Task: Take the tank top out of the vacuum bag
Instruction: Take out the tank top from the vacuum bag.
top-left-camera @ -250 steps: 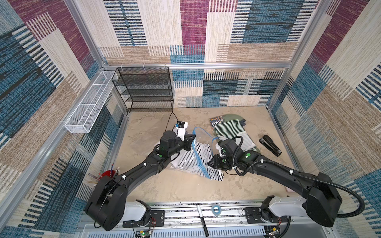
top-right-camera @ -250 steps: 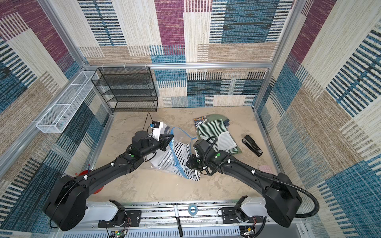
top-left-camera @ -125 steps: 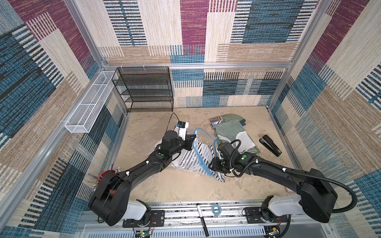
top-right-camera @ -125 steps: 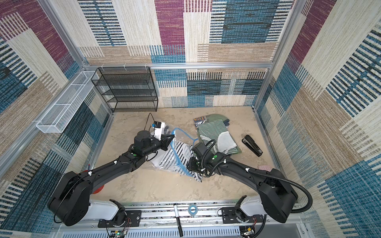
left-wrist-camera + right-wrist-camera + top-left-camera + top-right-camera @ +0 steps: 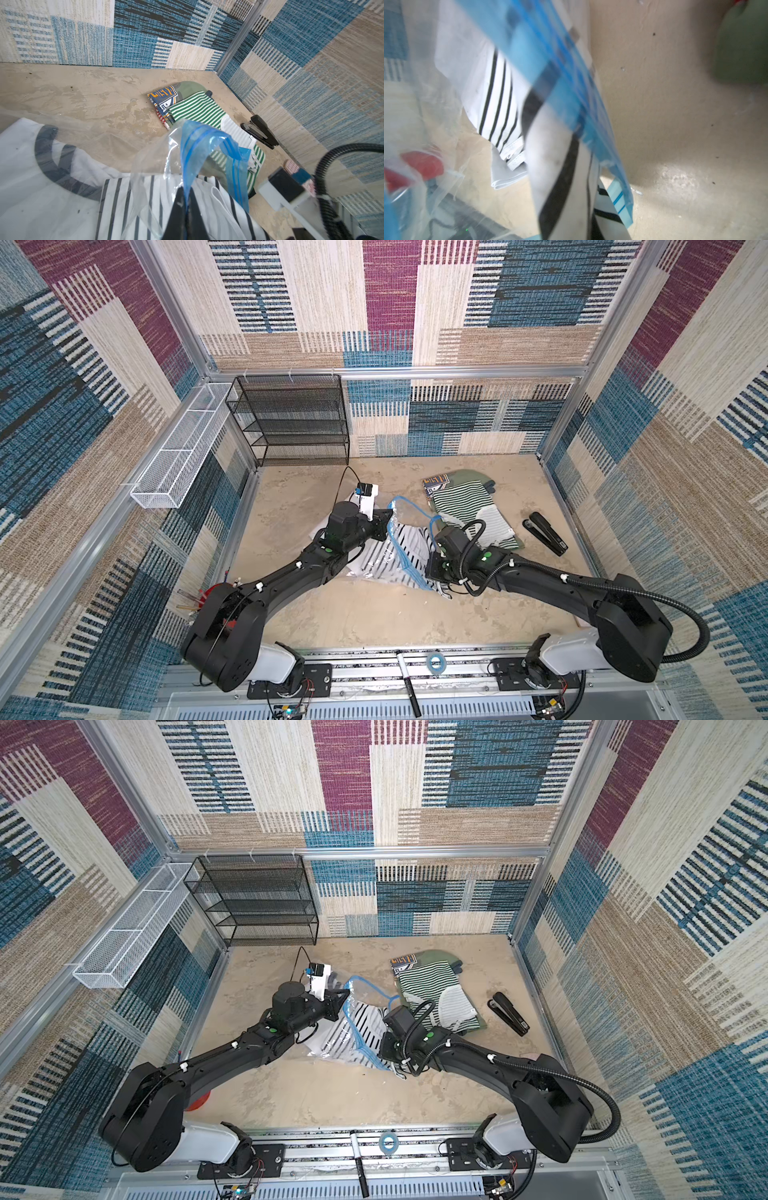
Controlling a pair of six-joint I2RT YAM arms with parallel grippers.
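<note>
The vacuum bag (image 5: pixel 376 566) lies crumpled mid-table, clear plastic with a blue zip strip (image 5: pixel 193 149) arching up at its mouth. Inside it, and poking out at the mouth, is the white, black-striped tank top (image 5: pixel 409 545) (image 5: pixel 365 1023). My left gripper (image 5: pixel 186 199) (image 5: pixel 388 526) is shut on the zip strip and holds that edge raised. At the near end of the mouth, my right gripper (image 5: pixel 431 571) (image 5: pixel 384 1048) is shut on the tank top's fabric (image 5: pixel 560 166). That cloth hides its fingers in the right wrist view.
A pile of folded clothes (image 5: pixel 465 506), topped by green stripes, lies just right of the bag, with a black stapler (image 5: pixel 544 533) beyond it. A black mesh shelf (image 5: pixel 299 423) and a white wire basket (image 5: pixel 183 448) stand at the back left. A red object (image 5: pixel 214 591) sits under the left arm.
The right gripper moved down a little at the bag's mouth and closed from partly open onto the striped fabric. The left gripper kept its hold on the zip strip.
</note>
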